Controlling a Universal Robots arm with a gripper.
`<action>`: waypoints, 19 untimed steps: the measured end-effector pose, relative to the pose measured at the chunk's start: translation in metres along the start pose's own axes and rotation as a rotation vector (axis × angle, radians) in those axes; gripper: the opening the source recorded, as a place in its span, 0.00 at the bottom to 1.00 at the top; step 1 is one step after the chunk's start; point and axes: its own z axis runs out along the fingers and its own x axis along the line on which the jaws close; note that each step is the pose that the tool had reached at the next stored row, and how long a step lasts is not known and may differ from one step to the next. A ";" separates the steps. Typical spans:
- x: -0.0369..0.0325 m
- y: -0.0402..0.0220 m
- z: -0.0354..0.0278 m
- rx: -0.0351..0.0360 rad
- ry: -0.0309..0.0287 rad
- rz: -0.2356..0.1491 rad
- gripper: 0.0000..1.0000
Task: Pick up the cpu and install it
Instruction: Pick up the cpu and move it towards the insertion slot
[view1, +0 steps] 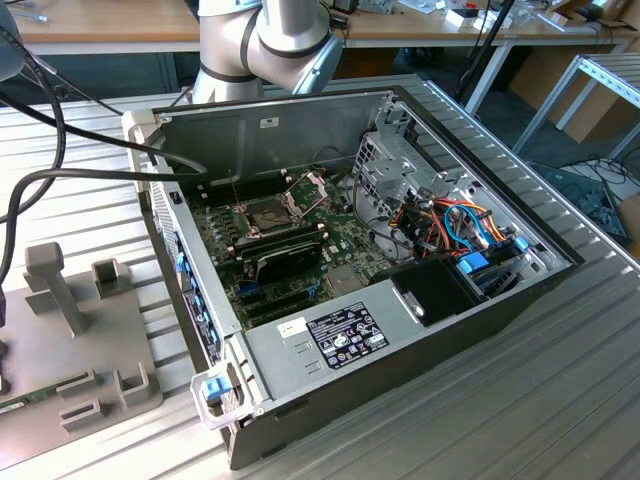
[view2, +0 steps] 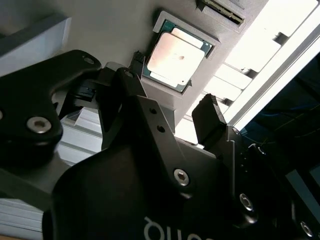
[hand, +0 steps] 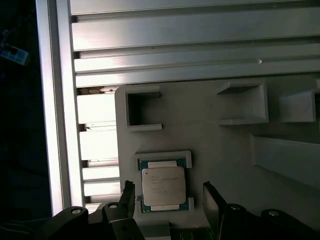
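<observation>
Robotics lab: aluminium-profile table (view1: 560, 400), opened computer case (view1: 260, 135), cluttered workbenches (view1: 100, 25).

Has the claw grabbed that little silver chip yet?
No, the cpu lies in its grey holder, with the claw open and gaps on either side.

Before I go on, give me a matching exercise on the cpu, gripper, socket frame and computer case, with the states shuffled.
1 cpu
2 gripper
3 socket frame
4 computer case

A side open, motherboard showing
B jaws apart, flanking the cpu
C lying in a recess of the grey holder
D swung up, open

Pairs: 1-C, 2-B, 3-D, 4-A
</observation>
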 end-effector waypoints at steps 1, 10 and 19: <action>0.0000 0.0000 0.0000 0.0000 0.0000 0.000 0.66; 0.0000 -0.0001 0.0052 0.0000 0.0000 0.000 0.66; 0.0002 -0.0006 0.0183 0.0000 0.0000 0.000 0.66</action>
